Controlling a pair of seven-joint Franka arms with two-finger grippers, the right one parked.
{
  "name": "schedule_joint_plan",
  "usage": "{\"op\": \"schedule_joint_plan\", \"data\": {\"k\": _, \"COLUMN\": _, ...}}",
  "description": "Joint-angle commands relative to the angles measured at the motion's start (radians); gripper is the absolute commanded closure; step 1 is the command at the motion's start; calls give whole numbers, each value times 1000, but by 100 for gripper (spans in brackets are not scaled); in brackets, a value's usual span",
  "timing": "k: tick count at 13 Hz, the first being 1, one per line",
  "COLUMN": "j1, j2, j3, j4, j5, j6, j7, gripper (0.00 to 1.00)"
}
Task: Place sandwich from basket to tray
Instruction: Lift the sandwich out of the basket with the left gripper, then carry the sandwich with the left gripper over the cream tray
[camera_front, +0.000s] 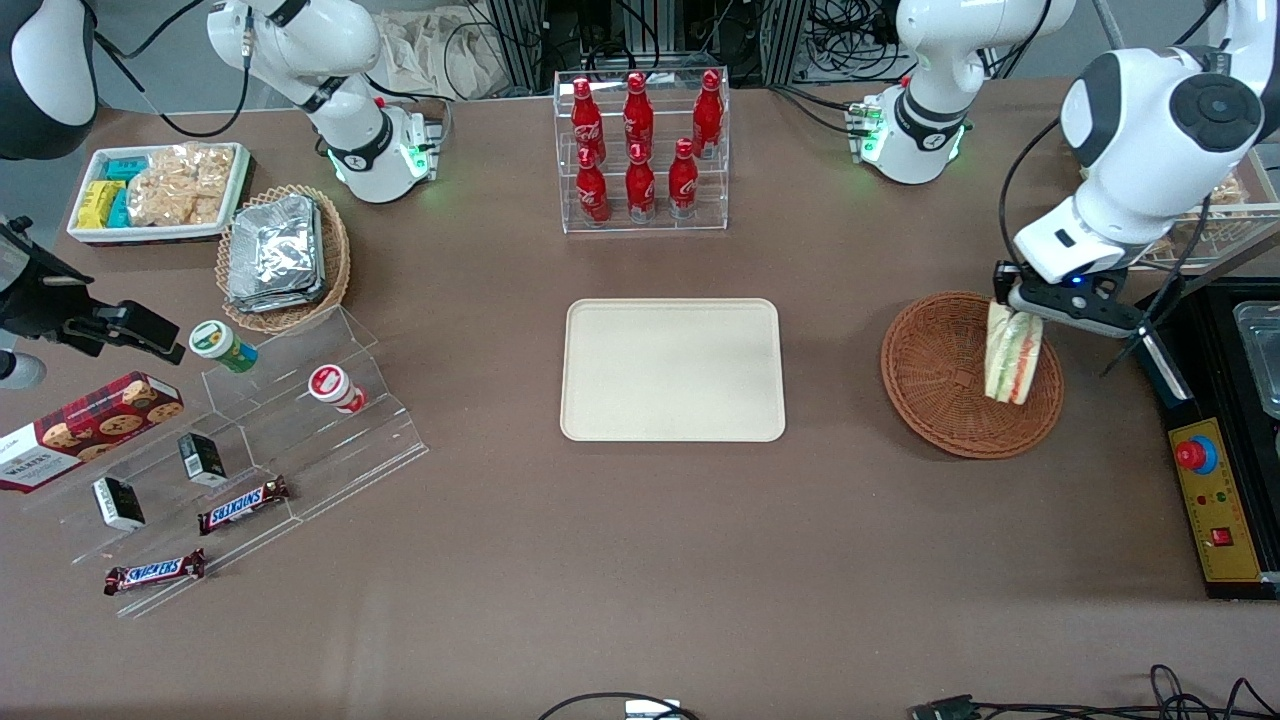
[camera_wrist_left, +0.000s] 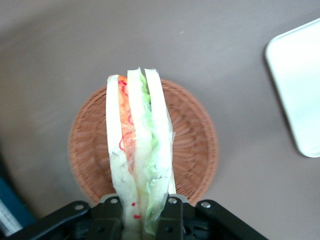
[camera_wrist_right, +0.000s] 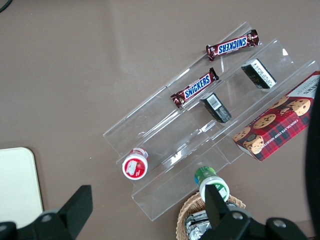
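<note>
Fingers (camera_wrist_left: 172, 212) of the gripper (camera_front: 1015, 312) pinch the sandwich (camera_front: 1011, 352) by one end, so the wedge hangs below them, lifted over the basket (camera_front: 935, 375) directly underneath. Pickup looks done; carrying and setting down remain. Well apart from the fingers, toward the parked arm's end, the tray (camera_front: 672, 369) lies bare.

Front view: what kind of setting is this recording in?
Likely a lab mock-up of a snack counter: racked cola bottles, Snickers bars on acrylic steps, and a gripper holding a sandwich above a basket.
</note>
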Motion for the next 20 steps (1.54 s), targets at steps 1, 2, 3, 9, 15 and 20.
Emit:
{"op": "schedule_joint_plan", "data": {"k": 1, "j1": 1, "j2": -3, "j3": -93, "j4": 27, "j5": -38, "j6": -23, "j7": -98, "gripper": 78}}
{"op": "schedule_joint_plan", "data": {"k": 2, "j1": 2, "j2": 2, "j3": -145, "j4": 37, "j5": -38, "j6": -17, "j7": -164, "gripper": 78}}
{"op": "schedule_joint_plan", "data": {"k": 3, "j1": 2, "j2": 17, "j3": -187, "j4": 53, "j5": -40, "j6": -15, "j7": -217, "gripper": 78}}
{"op": "schedule_joint_plan", "data": {"k": 9, "j1": 2, "j2": 121, "j3": -391, "j4": 80, "j5": -37, "j6": 93, "j7": -517, "gripper": 78}}
{"op": "schedule_joint_plan", "data": {"k": 15, "j1": 2, "j2": 234, "j3": -502, "j4": 80, "j5": -23, "j6": 184, "j7": -648, "gripper": 78}}
{"op": "schedule_joint_plan", "data": {"k": 20, "j1": 1, "j2": 323, "j3": -545, "j4": 77, "j5": -18, "j6": 222, "j7": -691, "gripper": 78}}
